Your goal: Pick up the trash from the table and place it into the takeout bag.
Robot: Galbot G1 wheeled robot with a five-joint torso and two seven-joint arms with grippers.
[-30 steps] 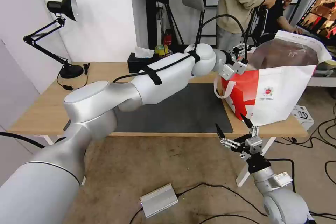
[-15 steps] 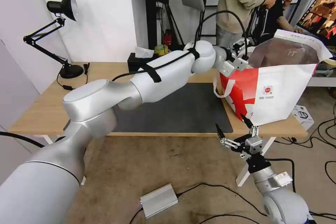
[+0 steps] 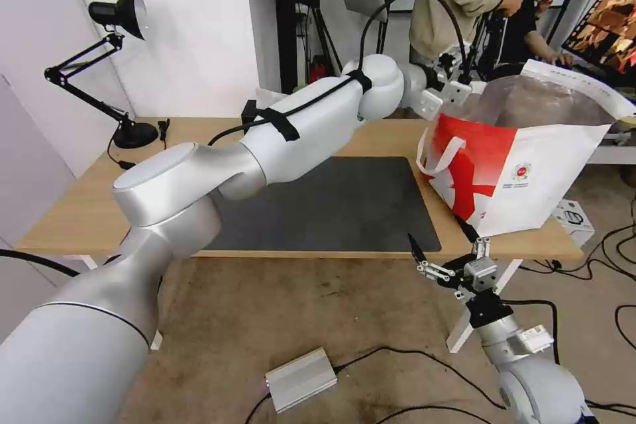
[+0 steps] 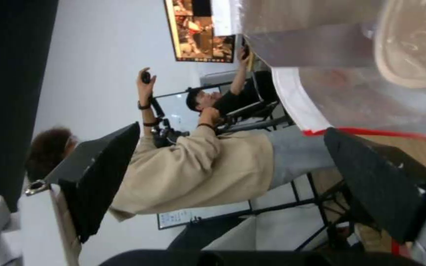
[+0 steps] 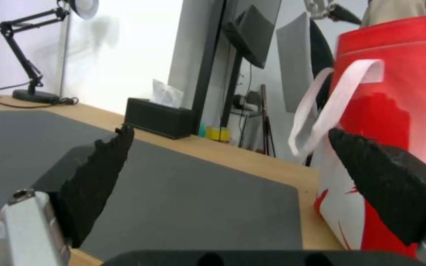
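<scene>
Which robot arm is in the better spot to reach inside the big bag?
Left. Its claw is open, up at the bag's open top. The right claw hangs open lower down, in front of the table's edge, so it would likely have farther to go.

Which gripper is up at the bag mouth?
The left gripper, raised at the takeout bag's open top. The right gripper hangs open in front of the table edge.

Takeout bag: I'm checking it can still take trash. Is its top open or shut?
Open. The takeout bag stands on the table with its mouth spread, showing silver lining; the left end effector is at its rim.
</scene>
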